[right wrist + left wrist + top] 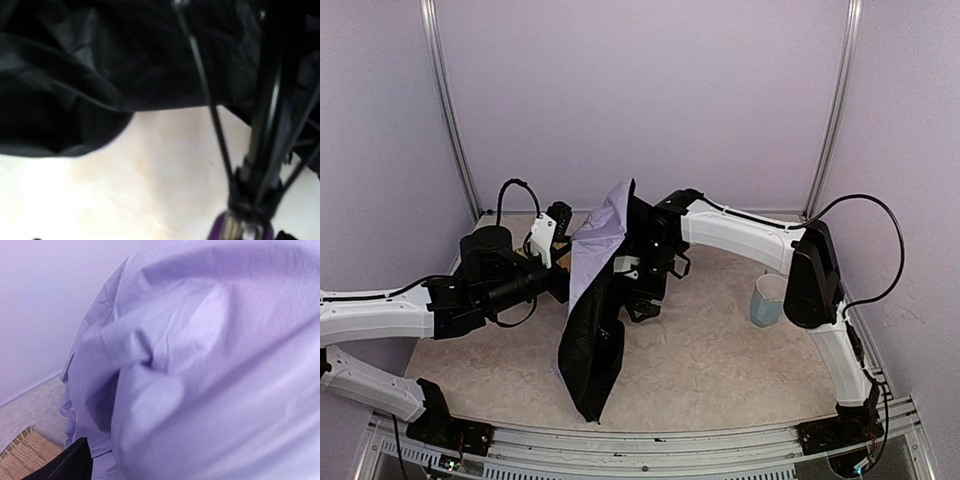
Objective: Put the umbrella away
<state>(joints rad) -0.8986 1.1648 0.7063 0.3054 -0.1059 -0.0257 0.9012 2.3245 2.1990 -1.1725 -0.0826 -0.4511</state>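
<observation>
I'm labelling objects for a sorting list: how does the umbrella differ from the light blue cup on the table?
Colour: the umbrella is lavender outside with a black lining; the cup is plain light blue.
Shape: the umbrella is crumpled, drooping fabric; the cup is rigid and stands upright.
Size: the umbrella looks far larger than the cup.
Place: the umbrella is mid-table; the cup is off to the right.
Both appear to rest on the same table.

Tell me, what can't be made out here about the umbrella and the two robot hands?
- Left gripper: open, but hard to see; top view too small, left wrist view filled by the umbrella fabric.
- Right gripper: top view, buried against the black lining; right wrist view does not show it.
- Umbrella handle: right wrist view, blurred, cut by bottom edge.
- Straw tray: left wrist view, cut by corner.
</observation>
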